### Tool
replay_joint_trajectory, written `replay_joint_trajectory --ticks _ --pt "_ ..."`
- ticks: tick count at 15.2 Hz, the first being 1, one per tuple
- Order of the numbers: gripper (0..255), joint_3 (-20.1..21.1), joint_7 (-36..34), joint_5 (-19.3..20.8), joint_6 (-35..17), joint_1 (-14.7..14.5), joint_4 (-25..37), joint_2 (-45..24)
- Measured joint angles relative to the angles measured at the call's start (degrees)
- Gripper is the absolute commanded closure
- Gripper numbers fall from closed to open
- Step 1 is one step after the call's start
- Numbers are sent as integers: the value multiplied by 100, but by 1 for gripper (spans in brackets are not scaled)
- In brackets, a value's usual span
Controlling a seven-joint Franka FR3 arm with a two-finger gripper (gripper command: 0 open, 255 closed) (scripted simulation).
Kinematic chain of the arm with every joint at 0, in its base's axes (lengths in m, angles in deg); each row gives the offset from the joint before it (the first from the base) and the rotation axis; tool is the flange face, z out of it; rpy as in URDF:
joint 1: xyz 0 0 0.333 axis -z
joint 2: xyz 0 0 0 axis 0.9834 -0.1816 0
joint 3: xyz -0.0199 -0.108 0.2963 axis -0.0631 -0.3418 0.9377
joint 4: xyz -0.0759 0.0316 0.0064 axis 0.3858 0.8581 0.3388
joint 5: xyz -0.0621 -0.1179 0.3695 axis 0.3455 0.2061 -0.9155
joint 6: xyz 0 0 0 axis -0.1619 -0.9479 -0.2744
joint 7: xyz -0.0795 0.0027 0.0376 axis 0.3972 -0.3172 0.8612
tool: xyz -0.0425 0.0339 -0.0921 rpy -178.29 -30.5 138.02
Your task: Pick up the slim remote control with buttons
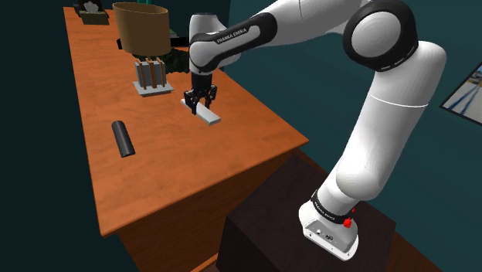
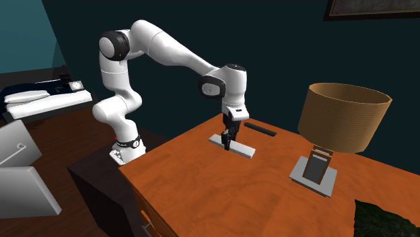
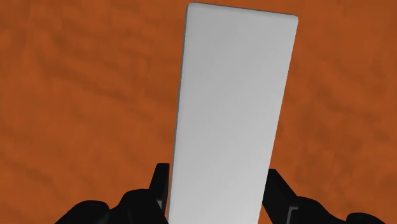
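End effector pinching flat, smooth grey-white rectangular remote on mottled orange table.

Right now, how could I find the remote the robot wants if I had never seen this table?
Find the long orange-brown table and the lamp with the brown shade on it. Near the lamp, where the white arm reaches down, lies the remote. It is a flat, plain pale grey slab, not round and black like the tube nearby.
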Motion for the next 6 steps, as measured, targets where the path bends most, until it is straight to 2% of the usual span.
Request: replay_joint_trajectory --ticks 6 --pt "255 4 10 -24 405 6 243 164"
